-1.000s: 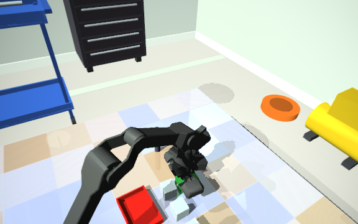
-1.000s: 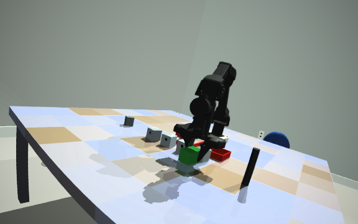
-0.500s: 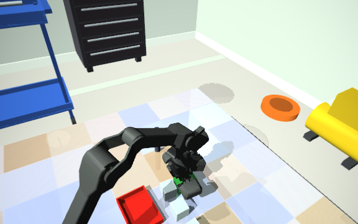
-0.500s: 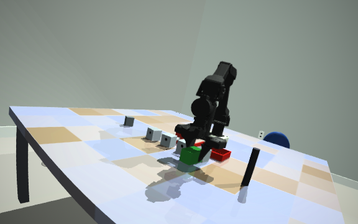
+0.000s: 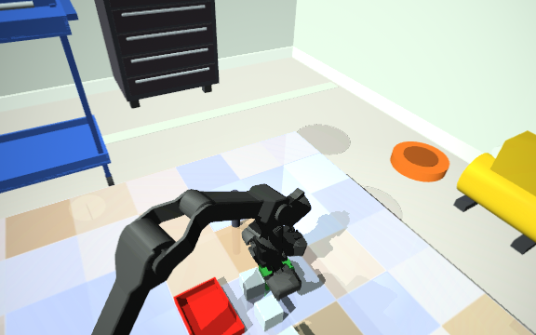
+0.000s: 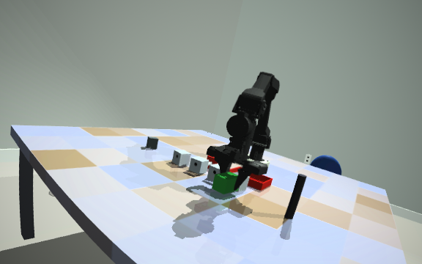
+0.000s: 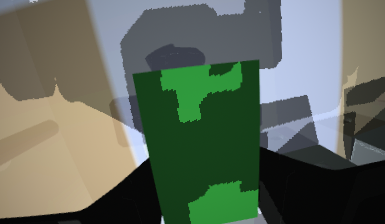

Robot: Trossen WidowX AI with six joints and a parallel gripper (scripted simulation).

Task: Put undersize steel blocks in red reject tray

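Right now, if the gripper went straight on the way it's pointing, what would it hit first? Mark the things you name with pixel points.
Probably the tabletop (image 5: 40, 270) (image 6: 152, 205) (image 7: 313, 50), met by the green gauge (image 5: 265, 271) (image 6: 225, 183) (image 7: 203, 150) in the gripper (image 5: 275, 270) (image 6: 231, 180) (image 7: 198, 150). The remaining drop is unclear, and steel blocks (image 5: 268, 314) (image 6: 198, 166) stand close by.

We have the green gauge clamped between the fingers. Pale steel blocks, bores visible in their sides, sit on the bench near the fingers; red tray just past them.
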